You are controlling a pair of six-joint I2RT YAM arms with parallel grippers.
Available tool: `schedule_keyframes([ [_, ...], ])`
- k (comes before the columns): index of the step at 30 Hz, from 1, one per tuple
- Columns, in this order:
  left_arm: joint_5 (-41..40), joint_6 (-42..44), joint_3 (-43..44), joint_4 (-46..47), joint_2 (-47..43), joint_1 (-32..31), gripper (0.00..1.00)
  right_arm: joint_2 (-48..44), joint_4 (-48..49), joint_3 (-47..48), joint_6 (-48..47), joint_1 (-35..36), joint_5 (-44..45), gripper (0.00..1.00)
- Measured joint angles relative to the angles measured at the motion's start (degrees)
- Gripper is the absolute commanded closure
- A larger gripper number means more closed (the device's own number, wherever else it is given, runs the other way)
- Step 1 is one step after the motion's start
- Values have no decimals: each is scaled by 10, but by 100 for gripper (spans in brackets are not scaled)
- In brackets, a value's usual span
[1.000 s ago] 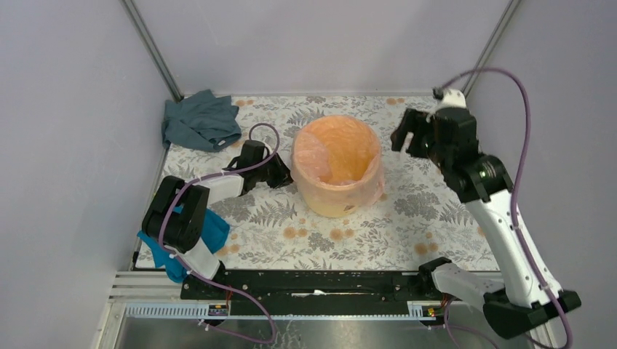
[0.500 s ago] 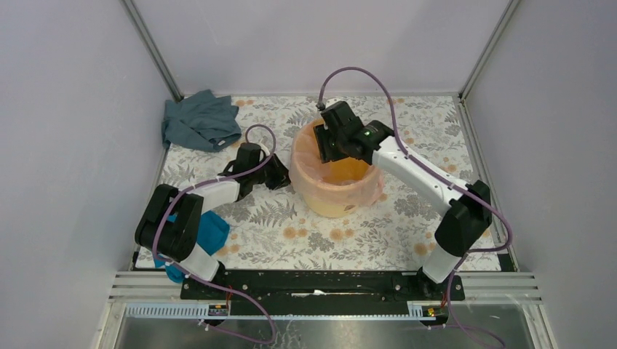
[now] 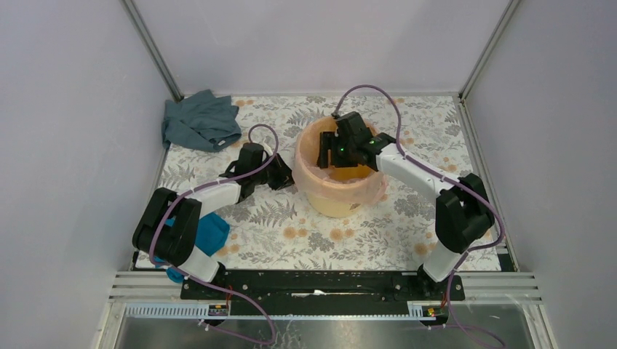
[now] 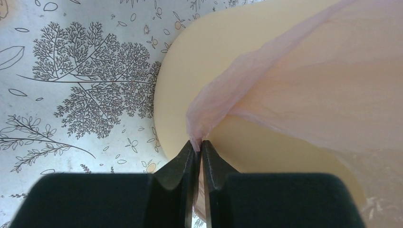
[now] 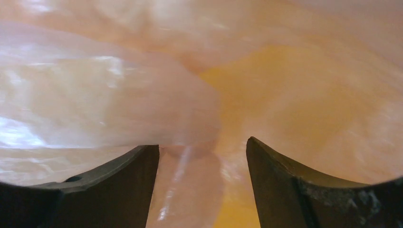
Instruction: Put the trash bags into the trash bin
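The yellow-orange trash bin stands upright mid-table with the pale pink trash bag lining it and folded over its rim. My left gripper is shut on the bag's hem at the bin's left side; in the left wrist view the film runs from the pinched fingertips across the bin wall. My right gripper is inside the bin's mouth, open and empty. In the right wrist view its fingers hang over the bag's film on the bin's inside.
A grey-blue cloth lies crumpled at the far left corner. A bright teal cloth lies under the left arm near the front left edge. Grey walls enclose the floral table on three sides.
My right arm swung from the far right over to the bin and lowered its gripper into the bin's mouth. My left gripper stayed shut on the bag's hem.
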Motion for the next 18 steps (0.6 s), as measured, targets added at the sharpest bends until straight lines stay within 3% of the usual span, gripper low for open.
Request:
schedule_keyframes([
  [12,1,0,0,2,0,-1,86,-38,-100,-2,-105,-21,197,7],
  [18,1,0,0,4,0,-1,86,28,-104,22,-104,-2,161,0],
])
